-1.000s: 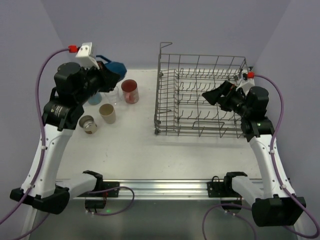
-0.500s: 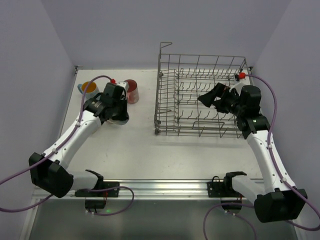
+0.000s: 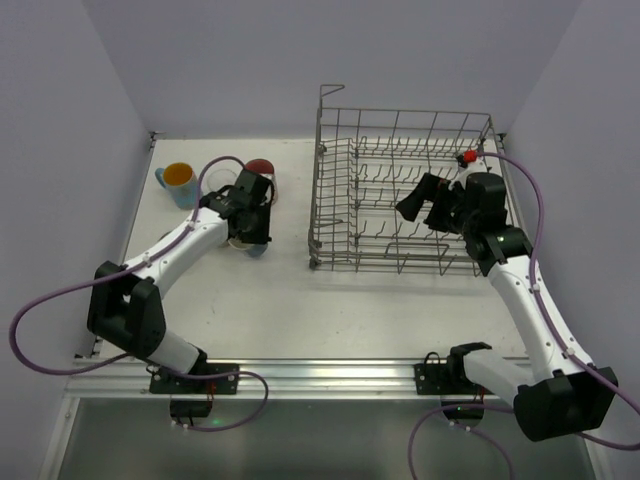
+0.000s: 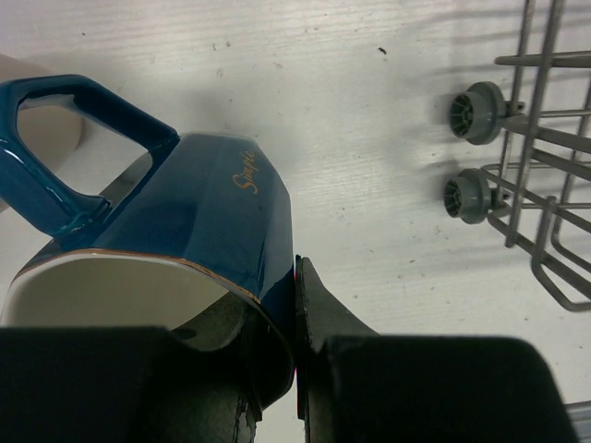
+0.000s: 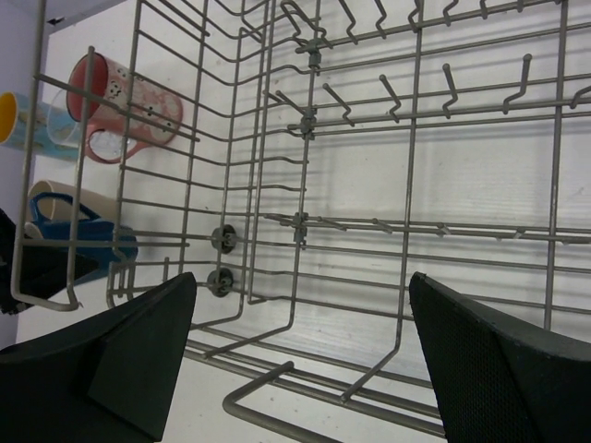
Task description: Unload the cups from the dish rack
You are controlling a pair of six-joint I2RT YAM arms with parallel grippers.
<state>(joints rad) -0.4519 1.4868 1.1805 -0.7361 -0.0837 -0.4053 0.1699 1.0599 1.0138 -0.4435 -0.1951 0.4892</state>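
Several cups [image 3: 222, 180] were gathered on the white table [image 3: 280, 300], all of them outside and to the left of the dish rack [image 3: 318, 150]. A light blue mug [image 3: 178, 182] with an orange inside stood farthest left. A clear glass [image 5: 60, 125] was just beside it, and a red mug [image 5: 129, 106] with pale panda-like figures stood nearest the rack's far left corner.

The left claw [image 4: 277, 360] was clamped on the rim of a dark blue mug [image 4: 212, 212], with one finger inside the pale interior and the other pressed against the outer wall. The mug's handle pointed away from the rack, and gold script ran across its side. It was held close to the table, near the rack's left wall. Whether its base touched the table could not be told. A beige cup [image 5: 55, 198] sat just beside the dark blue mug, on the side away from the rack. Two small grey wheels [image 4: 476, 111] at the rack's lower edge showed in the left wrist view, near the mug but apart from it.

The right claw [image 3: 423, 205] hung over the middle of the rack with its fingers [image 5: 120, 360] spread wide apart, gripping nothing. Under it lay rows of upright prongs and the wire grid floor.
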